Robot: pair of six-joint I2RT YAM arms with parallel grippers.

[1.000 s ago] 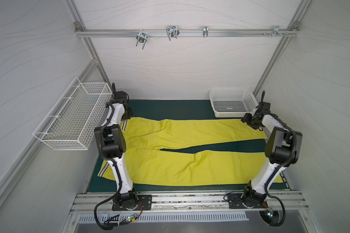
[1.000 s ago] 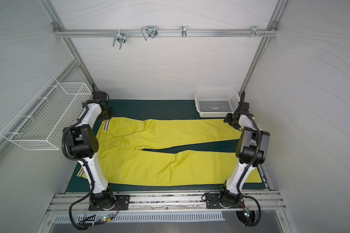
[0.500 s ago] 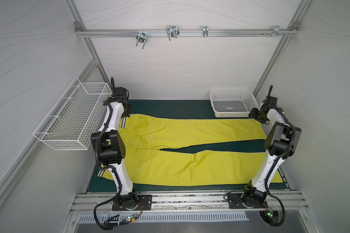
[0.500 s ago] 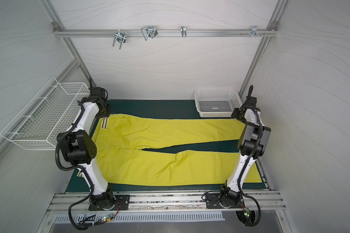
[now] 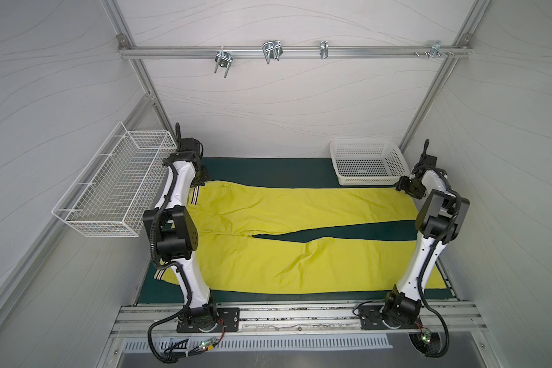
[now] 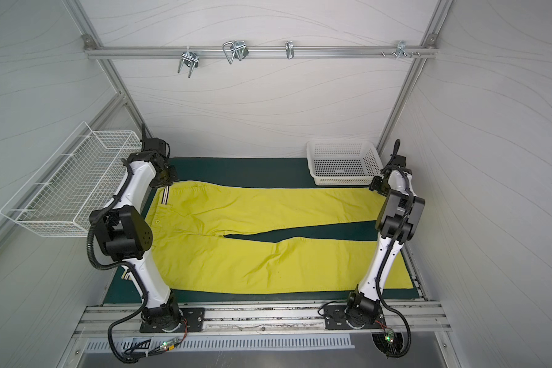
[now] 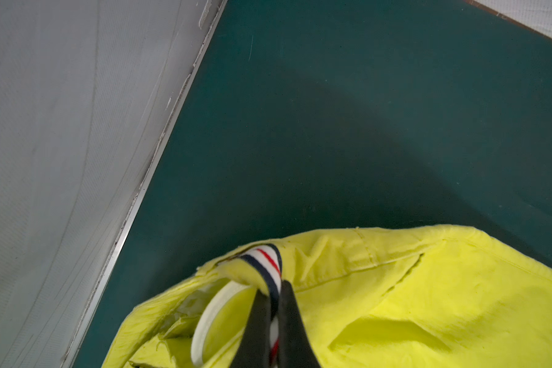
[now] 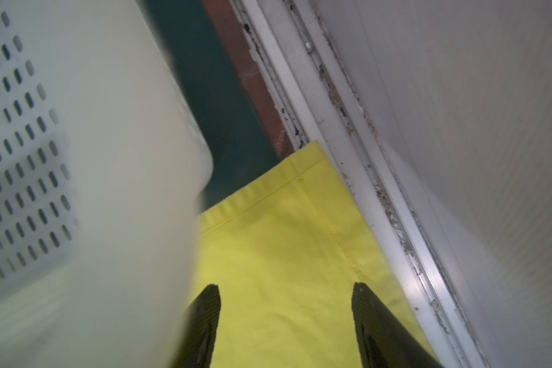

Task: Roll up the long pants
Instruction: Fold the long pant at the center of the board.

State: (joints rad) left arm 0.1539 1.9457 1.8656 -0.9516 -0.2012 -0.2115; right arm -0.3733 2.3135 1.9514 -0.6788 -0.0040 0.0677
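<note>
Green mat (image 5: 268,172) — long pants (image 5: 300,264) flat, waistband (image 7: 265,258) pinched in left tool (image 7: 274,290).

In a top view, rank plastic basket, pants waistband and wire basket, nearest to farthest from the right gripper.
1. plastic basket, just beside the right gripper.
2. pants waistband, at the mat's left end.
3. wire basket, farther left, raised.

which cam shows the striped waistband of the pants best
The left wrist view: the striped waistband sits close up, pinched in the shut left gripper. In both top views it is a small, distant strip. The right wrist view shows just a leg hem of the long pants, no waistband.
</note>
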